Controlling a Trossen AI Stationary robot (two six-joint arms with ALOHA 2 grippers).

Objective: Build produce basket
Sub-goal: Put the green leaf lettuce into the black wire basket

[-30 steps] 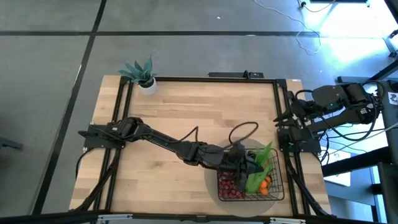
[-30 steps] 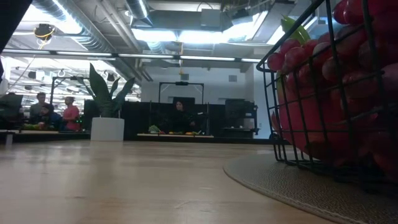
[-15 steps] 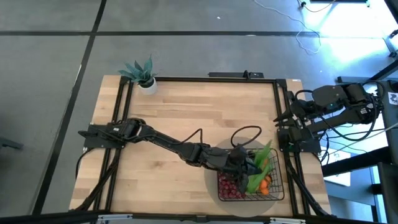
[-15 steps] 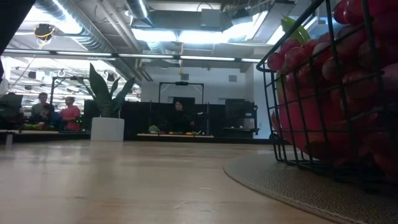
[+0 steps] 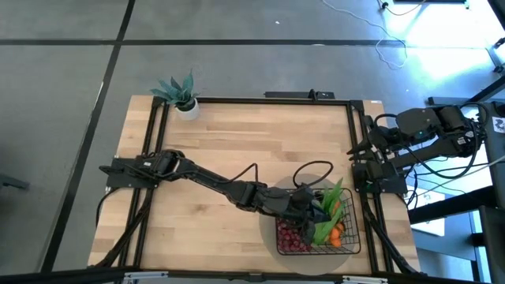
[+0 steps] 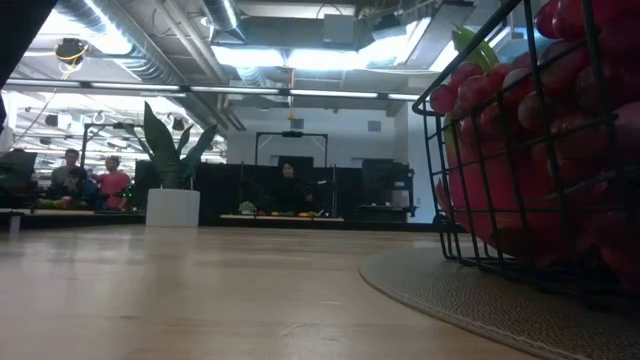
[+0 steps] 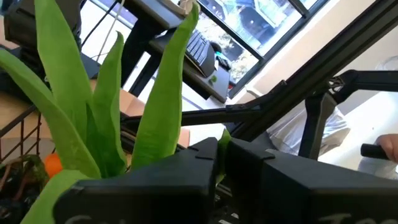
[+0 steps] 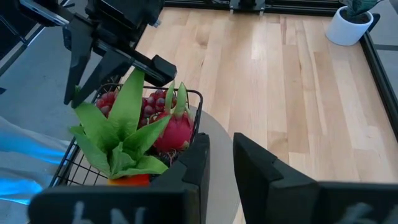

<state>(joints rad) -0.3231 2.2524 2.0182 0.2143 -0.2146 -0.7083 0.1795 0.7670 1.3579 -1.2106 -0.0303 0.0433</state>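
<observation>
The black wire basket (image 5: 353,237) stands on a round grey mat (image 5: 268,225) near the table's near right corner. It holds the green leafy stalk (image 5: 330,209), a pink dragon fruit (image 8: 174,134), dark red grapes (image 5: 290,237) and an orange tangerine (image 5: 337,233). My left gripper (image 5: 306,207) reaches over the basket's left half, its fingers closed on the stalk's leaves (image 7: 161,93). My right gripper (image 8: 221,140) waits at the table's right edge with a narrow gap between its fingers, looking toward the basket (image 8: 199,96). My left gripper has a sliver of green leaf (image 7: 224,134) between its two nearly closed fingers, low among the stalk's leaves. It comes slanting down from the table's left. The stalk rests in the basket, its leaves standing up past the fingers. The fingers hide how far back the leaf reaches.
A blue-green plant in a white pot (image 5: 180,95) stands at the far left corner. Black frame rails run along the table's edges. A cable (image 5: 312,170) loops above the left wrist. Bare wood lies across the table's middle and left. People sit in the room beyond (image 6: 100,180).
My left gripper has moved a little toward the near edge, farther over the basket, and the cable loop behind its wrist has followed. The stalk and the other produce have stayed in the basket.
</observation>
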